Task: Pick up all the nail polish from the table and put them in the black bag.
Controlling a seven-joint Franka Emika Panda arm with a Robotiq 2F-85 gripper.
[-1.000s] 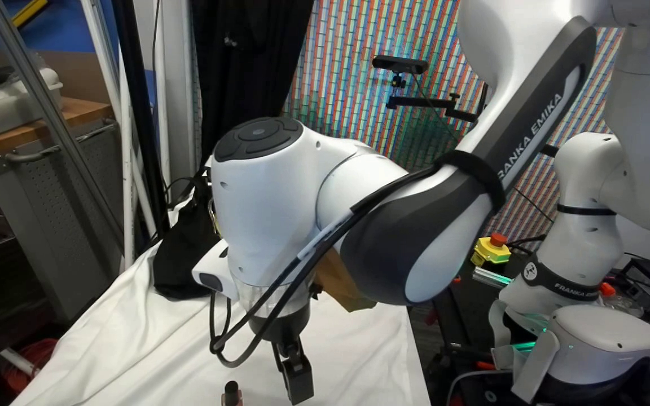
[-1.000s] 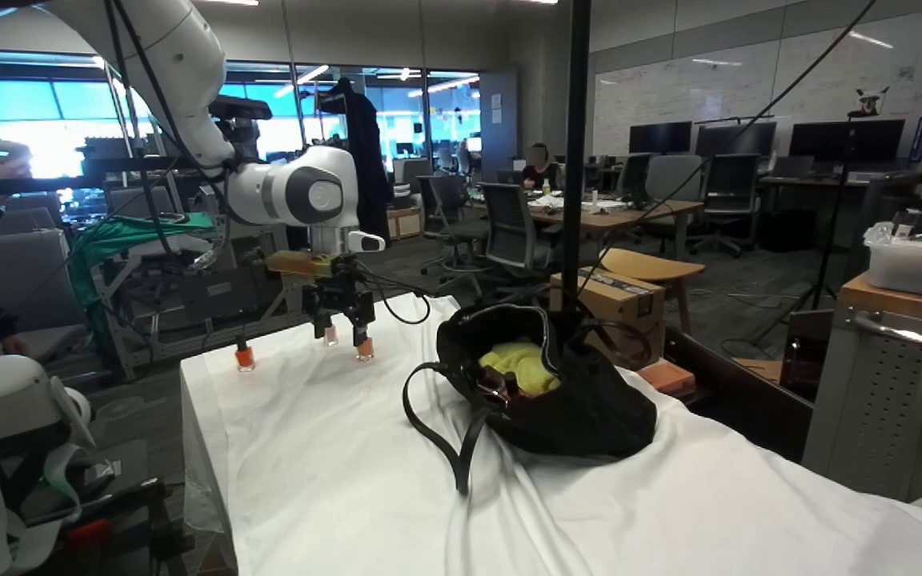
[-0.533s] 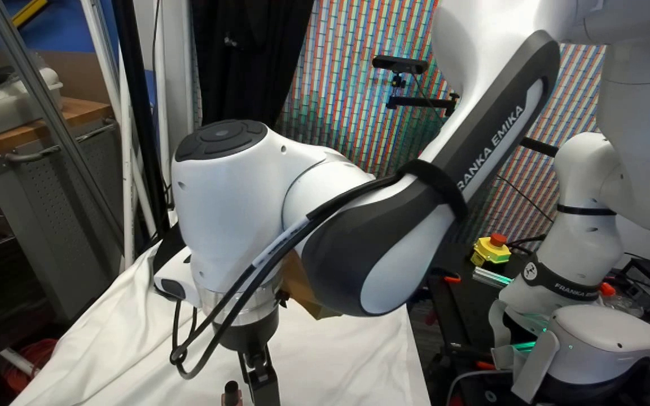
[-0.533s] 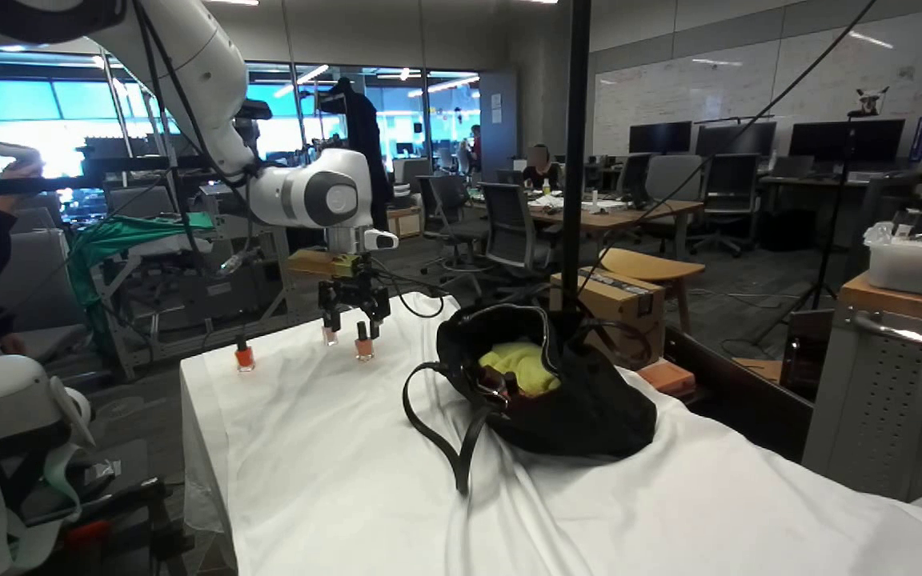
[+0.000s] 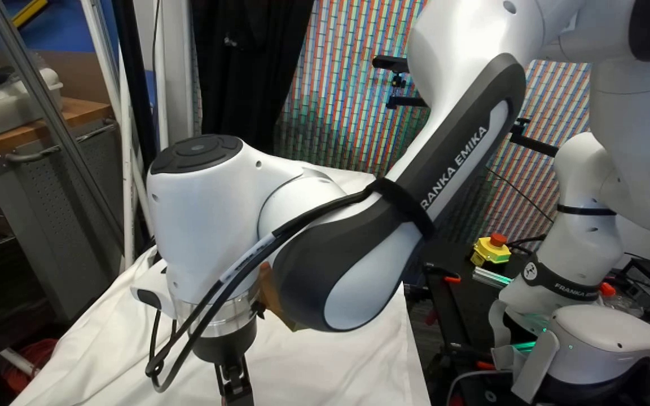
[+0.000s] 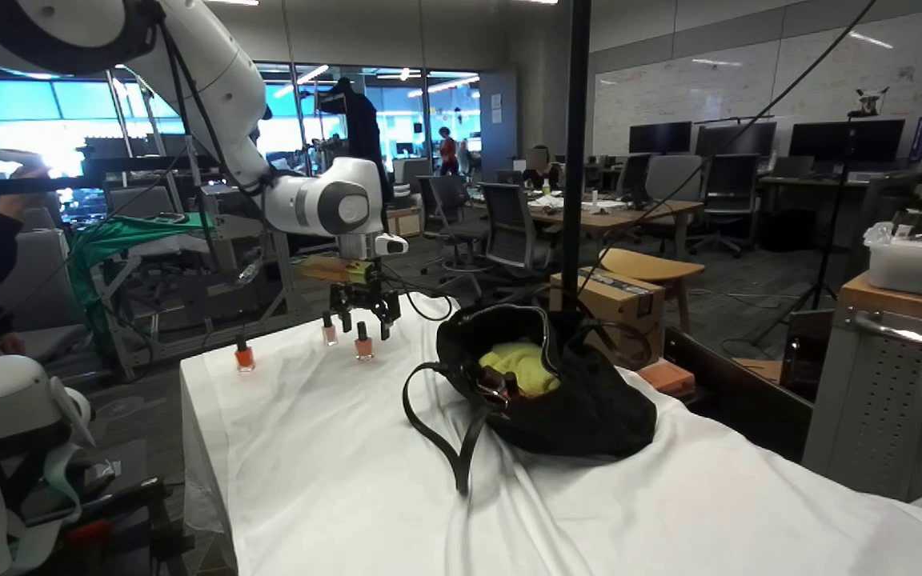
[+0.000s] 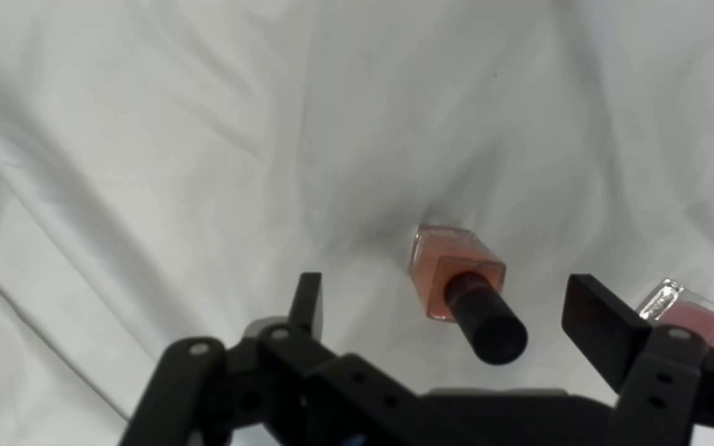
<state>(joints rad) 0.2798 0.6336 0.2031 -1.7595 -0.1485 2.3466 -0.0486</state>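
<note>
My gripper [image 7: 450, 303] is open and empty over the table [image 6: 309, 448] with its white cloth; it also shows in both exterior views [image 6: 366, 326] [image 5: 235, 389]. In the wrist view an upright pink-orange nail polish [image 7: 456, 272] with a black cap appears between the spread fingers, touching neither. A paler pink nail polish [image 7: 701, 319] lies beyond the right finger, partly hidden by it. In an exterior view the pink-orange [image 6: 363, 346], pale pink [image 6: 329, 330] and red-orange [image 6: 245, 357] bottles stand on the cloth. The black bag [image 6: 589, 416] stands open, holding yellow-green cloth and dark-red bottles.
The bag's loop handle [image 6: 469, 456] lies on the cloth toward the bottles. A black vertical pole [image 6: 577, 160] rises behind the bag. A cardboard box [image 6: 629, 312] stands beyond the table. The base of my arm [image 5: 584, 270] stands beside the table.
The gripper has moved over the cloth toward the bag's side, its fingers now on either side of the pink-orange bottle as seen from the exterior. The arm now hides the bag in an exterior view.
</note>
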